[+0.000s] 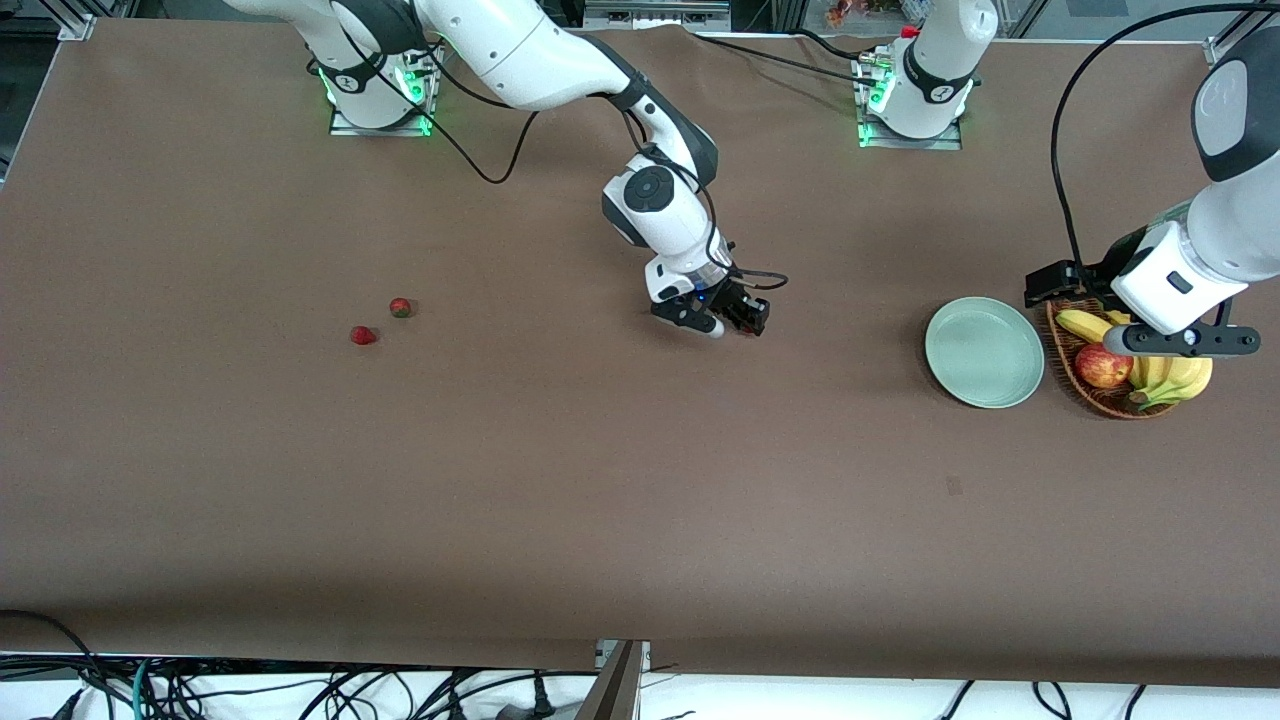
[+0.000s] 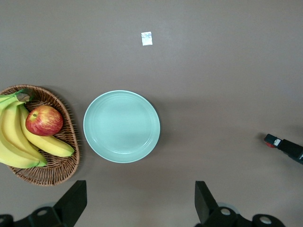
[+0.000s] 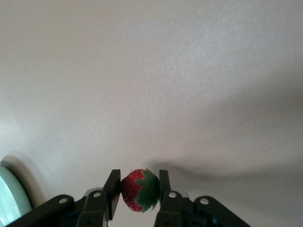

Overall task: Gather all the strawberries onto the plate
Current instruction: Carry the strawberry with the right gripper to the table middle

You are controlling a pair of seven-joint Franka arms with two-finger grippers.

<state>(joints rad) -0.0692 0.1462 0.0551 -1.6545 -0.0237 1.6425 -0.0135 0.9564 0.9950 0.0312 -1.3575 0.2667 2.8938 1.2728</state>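
One strawberry [image 3: 138, 190] is clamped between the fingers of the right end effector [image 1: 722, 322], which hangs over the bare middle of the bench [image 1: 560, 480]. Two more strawberries [image 1: 363, 335] [image 1: 400, 307] lie close together on the bench toward the right arm's end. The plate [image 1: 985, 352] sits toward the left arm's end, just beside a wicker basket [image 2: 59, 163] holding bananas [image 2: 19, 139] and an apple [image 2: 44, 120]. The left end effector [image 2: 142, 203] waits over the basket, fingers wide apart.
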